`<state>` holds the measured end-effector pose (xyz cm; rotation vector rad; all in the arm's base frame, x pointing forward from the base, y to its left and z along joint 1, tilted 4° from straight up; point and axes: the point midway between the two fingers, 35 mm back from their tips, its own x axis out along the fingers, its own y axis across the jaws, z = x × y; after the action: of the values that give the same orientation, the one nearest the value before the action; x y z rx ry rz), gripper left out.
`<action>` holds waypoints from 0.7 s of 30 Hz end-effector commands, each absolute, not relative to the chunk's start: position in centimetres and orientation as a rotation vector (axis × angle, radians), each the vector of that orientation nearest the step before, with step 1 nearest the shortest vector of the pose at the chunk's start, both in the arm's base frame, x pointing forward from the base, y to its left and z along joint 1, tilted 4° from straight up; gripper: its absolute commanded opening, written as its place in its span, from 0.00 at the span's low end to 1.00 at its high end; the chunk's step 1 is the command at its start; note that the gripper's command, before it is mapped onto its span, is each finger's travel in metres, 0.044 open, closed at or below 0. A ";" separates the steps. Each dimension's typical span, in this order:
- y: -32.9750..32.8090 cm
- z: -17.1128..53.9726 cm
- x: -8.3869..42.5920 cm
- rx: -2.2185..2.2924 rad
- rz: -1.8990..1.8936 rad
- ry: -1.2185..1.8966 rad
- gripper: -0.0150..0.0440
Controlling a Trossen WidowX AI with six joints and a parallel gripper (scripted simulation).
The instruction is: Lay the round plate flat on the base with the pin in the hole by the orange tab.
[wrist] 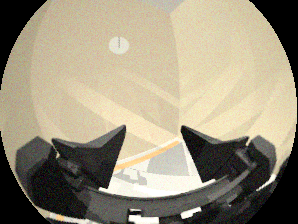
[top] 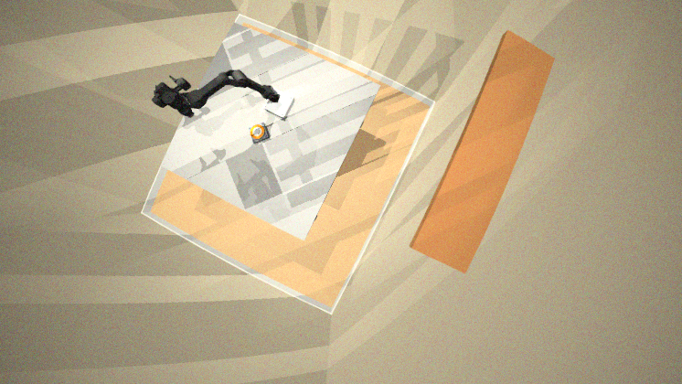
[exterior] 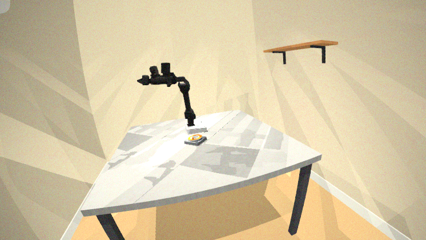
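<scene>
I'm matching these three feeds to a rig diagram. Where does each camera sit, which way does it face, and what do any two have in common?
Top: high overhead, looking down on the table; whole arm and plate visible.
Exterior: off a table corner, view angled down toward the walls; arm raised above its base, gripper pointing away from the plate.
Wrist: behind the open gripper, facing the wall; the fingers and a bit of the table show.
Top and exterior share plate, table and arm.
</scene>
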<state>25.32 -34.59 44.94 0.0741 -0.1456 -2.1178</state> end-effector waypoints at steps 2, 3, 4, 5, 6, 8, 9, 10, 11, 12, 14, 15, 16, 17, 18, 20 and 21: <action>-34.8 44.2 26.5 0.029 -2.050 -0.071 0.84; -35.0 43.0 28.0 -0.022 -1.963 0.020 0.80; -35.0 41.3 29.8 -0.076 -1.849 0.134 0.75; -34.8 39.3 31.6 -0.121 -1.730 0.247 0.71; -34.6 38.2 32.5 -0.141 -1.665 0.306 0.67; -34.0 36.2 33.8 -0.168 -1.560 0.399 0.58; -33.9 35.8 34.1 -0.173 -1.539 0.417 0.53; -33.5 34.5 34.7 -0.184 -1.478 0.470 0.49; -32.6 32.4 35.7 -0.199 -1.374 0.556 0.44; -31.9 30.9 36.3 -0.206 -1.300 0.616 0.40; -30.3 28.0 37.1 -0.212 -1.163 0.724 0.31; -29.5 26.6 37.4 -0.211 -1.096 0.775 0.26; -28.6 25.2 37.6 -0.208 -1.030 0.825 0.25; -28.3 24.7 37.6 -0.207 -1.009 0.841 0.25; -27.3 23.4 37.7 -0.201 -0.945 0.888 0.25; -24.7 20.1 37.5 -0.178 -0.784 1.004 0.25; -23.5 18.9 37.3 -0.165 -0.722 1.049 0.25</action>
<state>37.73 -27.65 23.79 -0.1996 0.8747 -0.9630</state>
